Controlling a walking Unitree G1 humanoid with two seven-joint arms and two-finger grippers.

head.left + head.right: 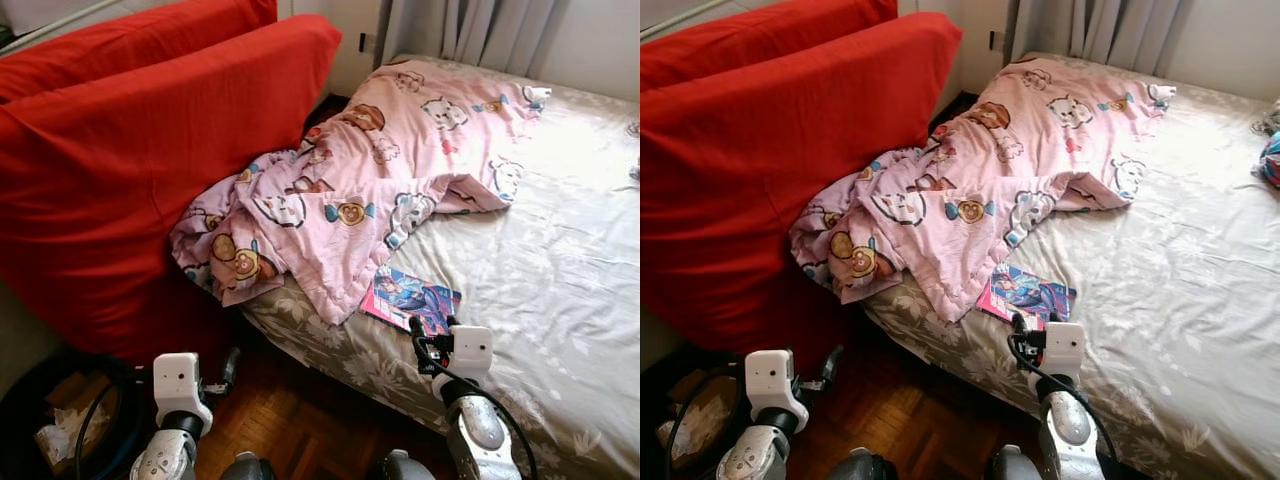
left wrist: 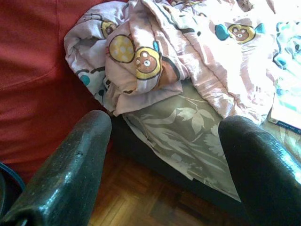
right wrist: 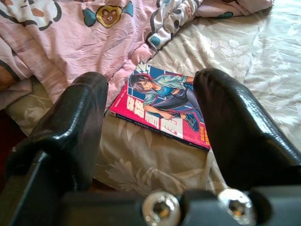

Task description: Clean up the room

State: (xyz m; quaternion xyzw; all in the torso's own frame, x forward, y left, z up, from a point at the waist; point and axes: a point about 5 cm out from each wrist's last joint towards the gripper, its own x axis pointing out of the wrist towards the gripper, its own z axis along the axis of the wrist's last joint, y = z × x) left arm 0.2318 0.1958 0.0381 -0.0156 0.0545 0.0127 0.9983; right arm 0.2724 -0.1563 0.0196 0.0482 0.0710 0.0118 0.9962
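Right now, right fingers (image 3: 150,136) spread, empty, near comic book (image 3: 165,108); cover writing unreadable; left fingers (image 2: 164,165) spread, empty

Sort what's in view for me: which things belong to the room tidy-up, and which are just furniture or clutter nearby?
Job items:
- comic book lying flat near the bed's edge, right pincer open, lined up on it
- crumpled pink cartoon blanket, spilling off the bed corner

Just there:
- red cushions leaning beside the bed
- floral bedsheet
- grey curtains
- left pincer open above the parquet floor
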